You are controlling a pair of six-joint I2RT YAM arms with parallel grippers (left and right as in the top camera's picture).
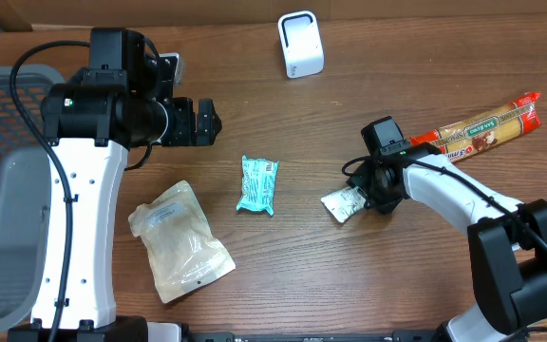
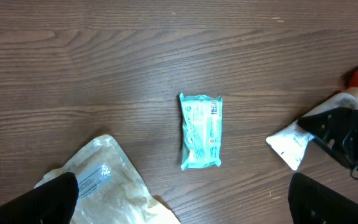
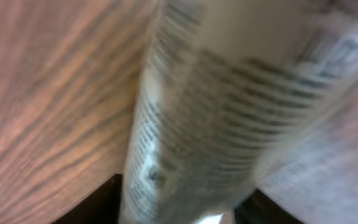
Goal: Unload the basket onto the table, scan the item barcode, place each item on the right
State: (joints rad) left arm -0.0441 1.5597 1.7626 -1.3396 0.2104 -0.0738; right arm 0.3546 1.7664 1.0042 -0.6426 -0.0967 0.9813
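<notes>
White printed plastic packet (image 1: 342,203), right of centre, lies at right gripper (image 1: 368,197); whether clamped, cannot tell. Left gripper (image 1: 204,121) spread wide, empty.

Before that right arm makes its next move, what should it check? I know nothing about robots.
1. Reach: ok, the right gripper is at the edge of the white packet.
2. Grip closed on the packet: cannot tell; the right wrist view is too blurred.
3. Barcode side found: cannot tell; only smeared print shows up close.
4. Way to the scanner: ok, nothing lies between it and the packet.
5. Other arm out of the way: ok, the left gripper is open and well apart from the packet.
</notes>
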